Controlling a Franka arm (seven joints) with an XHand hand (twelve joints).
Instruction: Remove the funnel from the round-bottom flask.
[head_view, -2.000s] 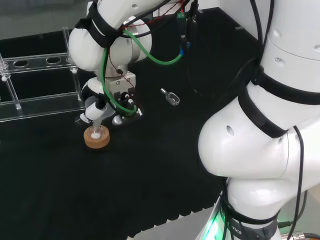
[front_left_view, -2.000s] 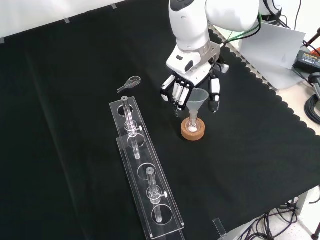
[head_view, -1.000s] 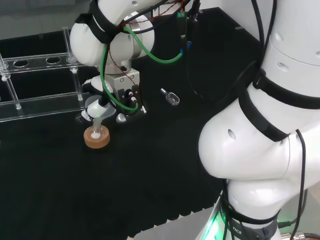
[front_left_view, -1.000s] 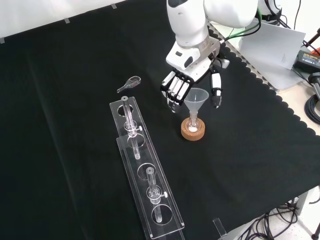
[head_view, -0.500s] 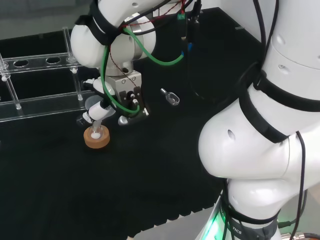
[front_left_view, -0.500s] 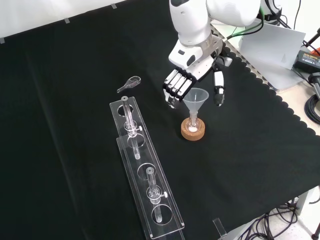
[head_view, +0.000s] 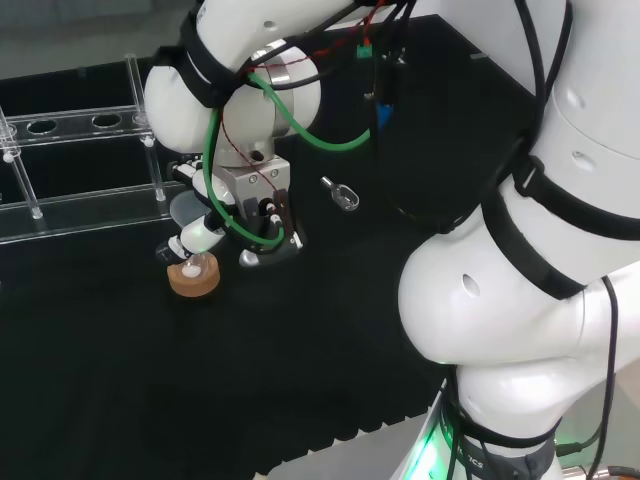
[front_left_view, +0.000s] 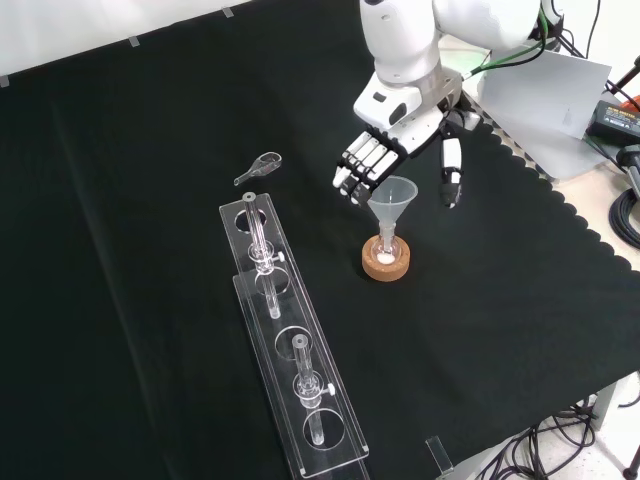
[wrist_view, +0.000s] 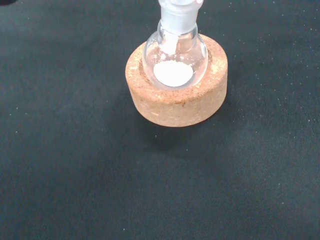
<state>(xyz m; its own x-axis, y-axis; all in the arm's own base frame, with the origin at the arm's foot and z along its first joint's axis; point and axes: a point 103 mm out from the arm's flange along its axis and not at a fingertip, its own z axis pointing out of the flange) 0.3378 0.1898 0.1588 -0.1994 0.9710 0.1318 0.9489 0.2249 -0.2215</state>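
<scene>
Front view, left to right: small clear scoop (front_left_view: 259, 167) lying alone on the black cloth (front_left_view: 120, 250); long clear tube rack (front_left_view: 290, 350) with glass tubes standing in it; then the cork ring (front_left_view: 386, 262) with the round-bottom flask (front_left_view: 386, 252) seated in it, just right of the rack's far end. Funnel (front_left_view: 392, 199) stands upright, stem in the flask neck, not yet lifted. Hand (front_left_view: 402, 150) hangs over and behind the cone, fingers spread and mostly straight, thumb out to the right, holding nothing, apparently clear of the rim. Wrist view: white powder (wrist_view: 173, 73) at the flask bottom. Risks, as judged: fingers closing off-centre could knock the cone sideways and tip the flask off the ring, spilling powder; a stem stuck in the neck could drag the flask up; a sideways pull toward the rack could strike the tubes.
</scene>
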